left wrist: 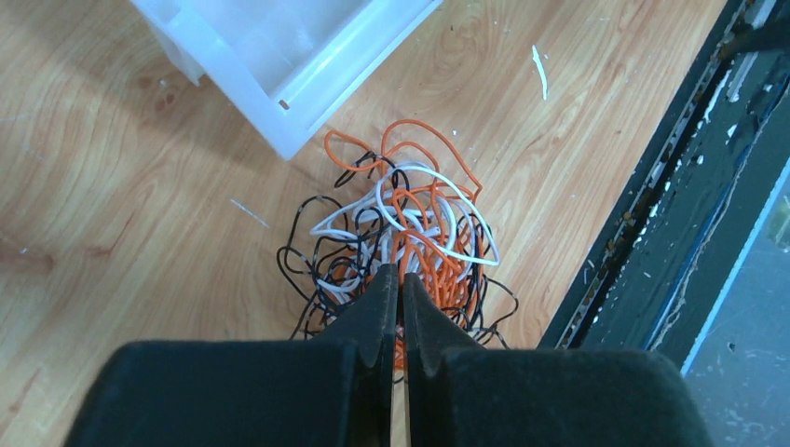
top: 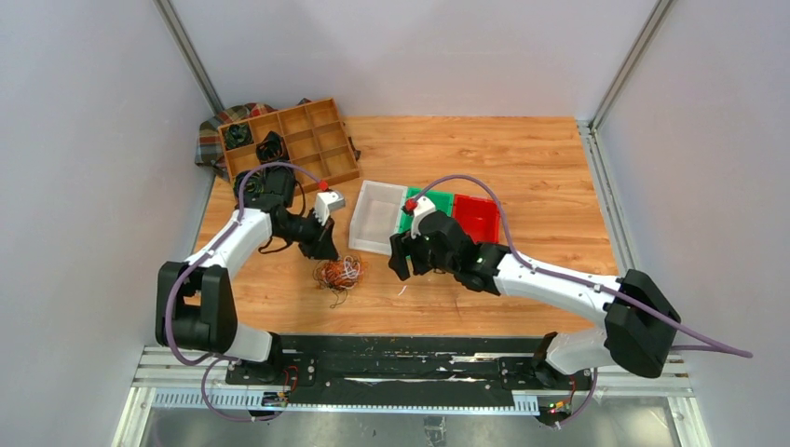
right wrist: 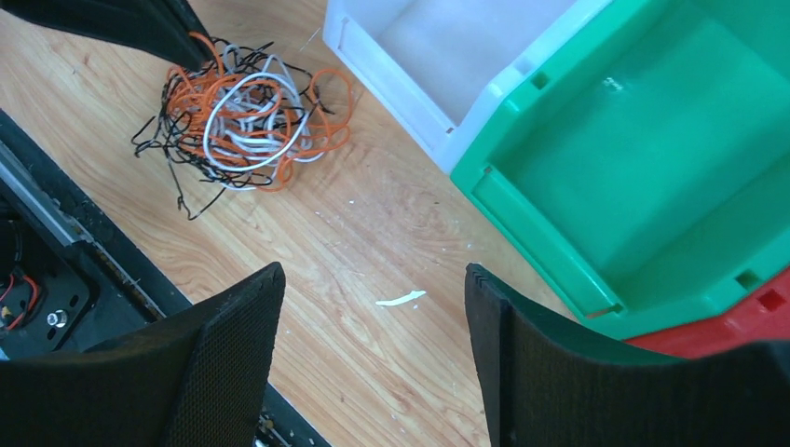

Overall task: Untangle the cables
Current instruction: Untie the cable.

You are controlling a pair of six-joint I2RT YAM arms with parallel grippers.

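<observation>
Tangled bundle of orange, white and black cables [left wrist: 401, 219] on wood surface [right wrist: 373, 223], just beside corner of white bin [left wrist: 307, 116], near black front rail [left wrist: 643, 242]. Closed left gripper [left wrist: 401, 279] at bundle's edge, pinched on orange strands. Wide-open right gripper [right wrist: 374, 275] above bare surface, apart from bundle, next to green bin [right wrist: 522, 223]. Small white scrap [right wrist: 401, 299] under it.
</observation>
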